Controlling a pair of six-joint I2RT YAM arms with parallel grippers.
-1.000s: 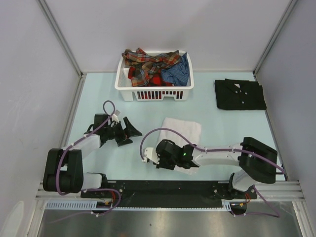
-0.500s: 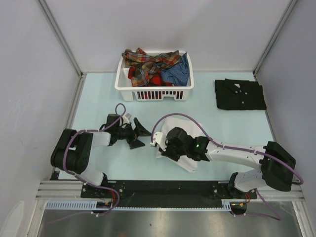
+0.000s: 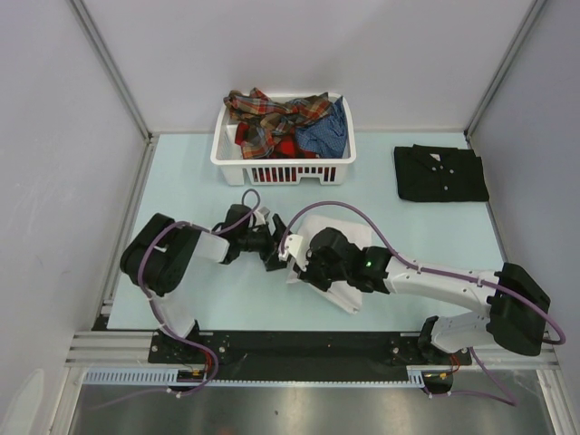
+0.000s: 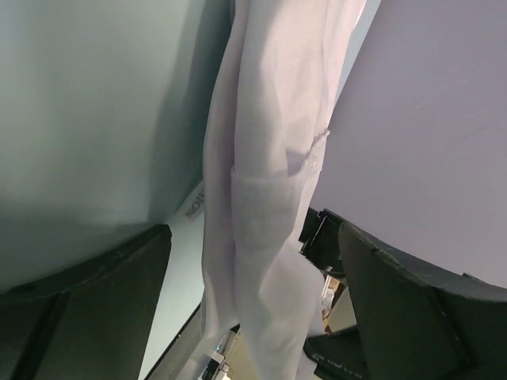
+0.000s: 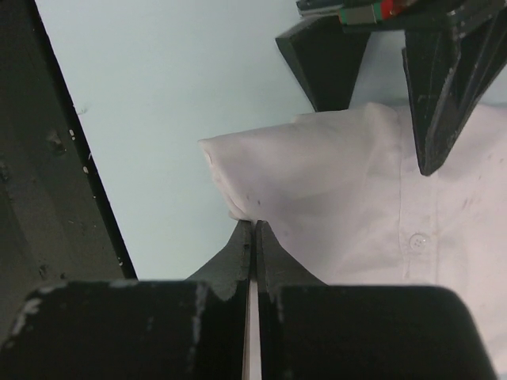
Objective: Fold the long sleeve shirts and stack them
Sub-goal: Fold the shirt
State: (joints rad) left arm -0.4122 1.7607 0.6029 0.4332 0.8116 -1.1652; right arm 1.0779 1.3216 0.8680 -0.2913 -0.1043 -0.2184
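1. White cloth sits at the tips of the right tool (image 5: pixel 252 227). Its jaws are pressed together on the folded corner of the white shirt (image 5: pixel 348 174), apparently pinching it so the fold holds its shape.
2. Left tool (image 3: pixel 270 246) gapes wide, its fingers (image 4: pixel 87 301) either side of the same shirt's edge without clamping. It looks poised to take a second hold.
3. That shirt lies on the worktop (image 3: pixel 181 199), just on the near side of the basket (image 3: pixel 217 156).
4. Plaid shirts (image 3: pixel 272 113) and a blue shirt (image 3: pixel 328 134) wait heaped inside the basket, not yet folded.
5. Right of the basket, a folded black shirt (image 3: pixel 439 172) lies flat, presumably starting the stack.
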